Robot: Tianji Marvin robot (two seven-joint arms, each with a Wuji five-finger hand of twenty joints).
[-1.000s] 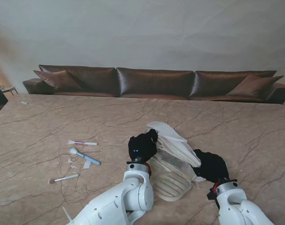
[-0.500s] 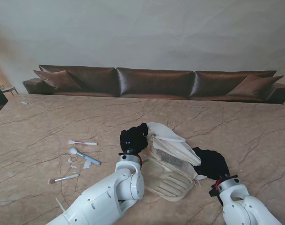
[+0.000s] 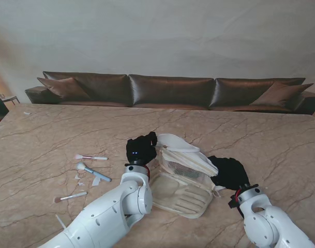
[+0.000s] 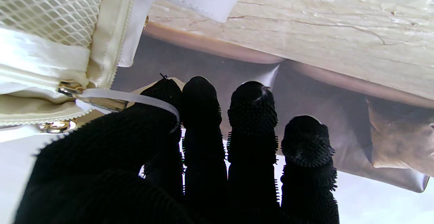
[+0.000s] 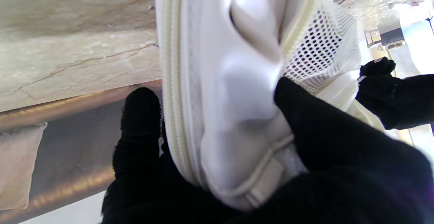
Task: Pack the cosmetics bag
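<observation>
Since a second ago your left hand (image 3: 140,149) has slid leftward and farther from you, dragging the cosmetics bag (image 3: 183,181) with it across the tabletop (image 3: 54,129). Its fingers (image 4: 200,115) are pinched on the white zipper pull (image 4: 135,98) at the bag's left edge. Your right hand (image 3: 229,173) is clamped on the bag's right side, thumb pressed into the white fabric. Three makeup brushes (image 3: 92,173) lie well to the left.

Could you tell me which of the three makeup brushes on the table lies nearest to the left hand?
The pink-tipped brush lies nearest the left hand; the blue-handled brush, the middle one, is farther away and the brush closest to me is farthest.
</observation>
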